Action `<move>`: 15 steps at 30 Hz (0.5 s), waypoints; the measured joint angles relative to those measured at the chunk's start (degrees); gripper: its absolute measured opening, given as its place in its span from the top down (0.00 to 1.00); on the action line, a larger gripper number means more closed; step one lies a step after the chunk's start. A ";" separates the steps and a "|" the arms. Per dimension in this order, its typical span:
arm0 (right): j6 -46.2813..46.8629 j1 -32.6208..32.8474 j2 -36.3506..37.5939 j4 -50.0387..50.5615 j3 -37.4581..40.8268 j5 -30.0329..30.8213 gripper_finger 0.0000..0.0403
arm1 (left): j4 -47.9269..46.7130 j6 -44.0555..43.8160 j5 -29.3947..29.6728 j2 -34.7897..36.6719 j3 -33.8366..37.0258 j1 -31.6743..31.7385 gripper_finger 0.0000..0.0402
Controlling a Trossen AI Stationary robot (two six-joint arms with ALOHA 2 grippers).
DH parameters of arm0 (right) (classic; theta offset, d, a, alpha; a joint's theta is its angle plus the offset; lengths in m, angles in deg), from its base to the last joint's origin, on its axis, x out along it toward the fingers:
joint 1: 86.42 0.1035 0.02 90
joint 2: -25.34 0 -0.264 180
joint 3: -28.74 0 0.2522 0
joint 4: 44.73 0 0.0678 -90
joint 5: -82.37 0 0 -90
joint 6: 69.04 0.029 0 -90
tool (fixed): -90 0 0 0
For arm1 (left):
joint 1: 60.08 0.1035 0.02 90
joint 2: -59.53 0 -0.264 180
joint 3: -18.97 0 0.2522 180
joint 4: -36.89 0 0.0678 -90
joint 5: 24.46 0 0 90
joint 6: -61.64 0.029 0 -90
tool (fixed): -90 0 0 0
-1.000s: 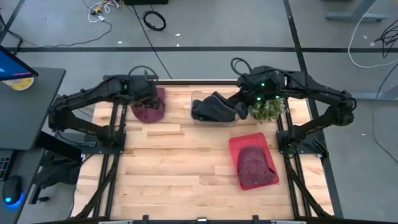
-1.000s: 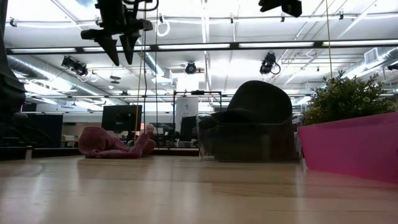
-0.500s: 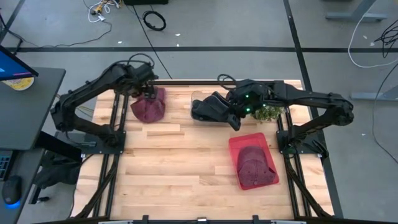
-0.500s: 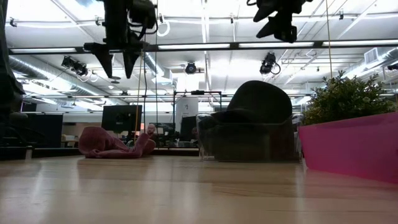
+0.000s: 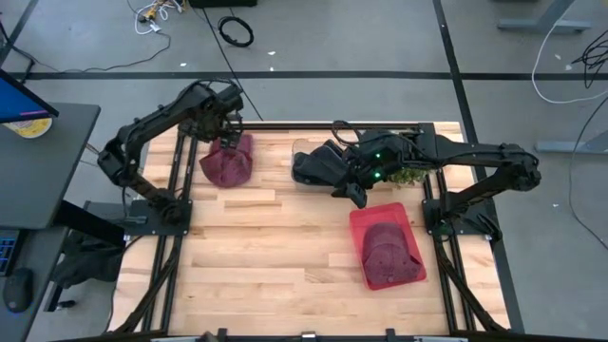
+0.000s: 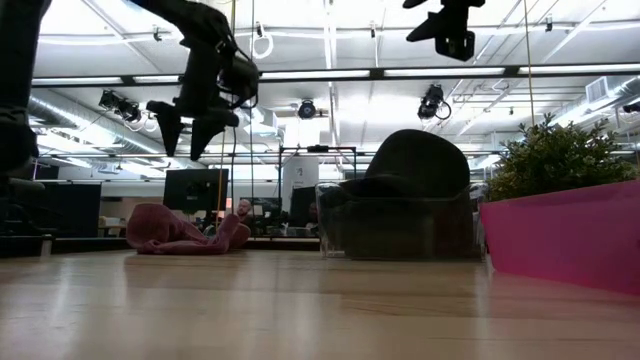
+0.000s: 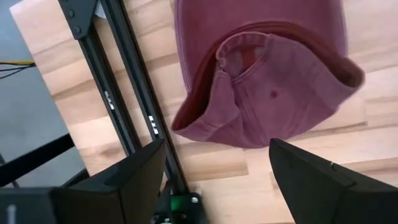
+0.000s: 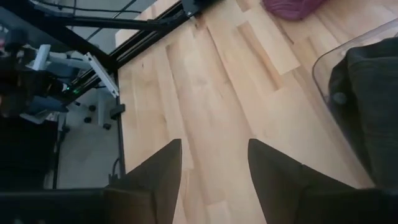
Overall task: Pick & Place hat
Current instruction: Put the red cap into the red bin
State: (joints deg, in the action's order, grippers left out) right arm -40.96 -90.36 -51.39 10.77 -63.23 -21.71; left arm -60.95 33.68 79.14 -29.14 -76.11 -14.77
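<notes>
A maroon hat (image 5: 228, 163) lies crumpled on the wood near the table's far left corner; it also shows in the low view (image 6: 185, 230) and the left wrist view (image 7: 267, 81). My left gripper (image 5: 228, 138) hangs open above it, well clear (image 6: 183, 150) (image 7: 217, 146). A black hat (image 5: 321, 163) sits in a clear bin (image 6: 400, 225) at the far middle. My right gripper (image 5: 348, 188) is open, high over that bin's near side (image 6: 445, 30) (image 8: 214, 143). A second maroon hat (image 5: 388, 249) lies in a red bin (image 5: 366, 220).
A potted plant (image 5: 410, 169) stands at the far right, next to the clear bin and behind the red bin (image 6: 560, 240). Black frame rails (image 7: 134, 99) run along the table's left edge close to the hat. Bare wood (image 5: 275, 256) stretches across the near left half.
My left gripper has come down toward the maroon hat, staying open, as the arm reached farther over the far left corner. My right gripper has moved from beside the plant toward the table's left and near edge, over the clear bin. The hats have not moved.
</notes>
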 joint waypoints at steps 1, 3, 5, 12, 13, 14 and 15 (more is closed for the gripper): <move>0.01 0.30 0.01 0.00 0.00 0.03 0.54 | 0.44 0.60 -0.10 -0.10 0.00 0.88 0.27; 0.02 0.77 0.02 0.00 0.00 0.03 0.54 | 2.22 1.35 -0.17 0.14 0.00 2.24 0.27; 0.30 1.13 0.02 -0.02 0.00 0.04 0.54 | 4.82 1.66 -0.83 0.16 0.00 3.21 0.27; 0.69 1.42 0.02 -0.81 0.00 1.62 0.54 | 6.02 2.82 -2.69 0.31 1.09 4.84 0.27; 0.69 1.42 0.02 -0.93 0.00 1.64 0.54 | 6.09 2.45 -2.69 0.31 1.95 4.85 0.27; 0.76 1.42 0.02 -1.15 0.00 1.67 0.54 | 6.34 2.27 -2.70 0.31 3.05 5.11 0.27; 0.85 1.42 0.02 -1.47 0.00 1.99 0.54 | 6.71 2.32 -2.93 0.32 4.30 5.44 0.27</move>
State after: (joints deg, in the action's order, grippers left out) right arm -40.12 -88.94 -51.37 9.29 -63.23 -19.73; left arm -54.24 35.99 76.20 -28.83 -71.81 -9.33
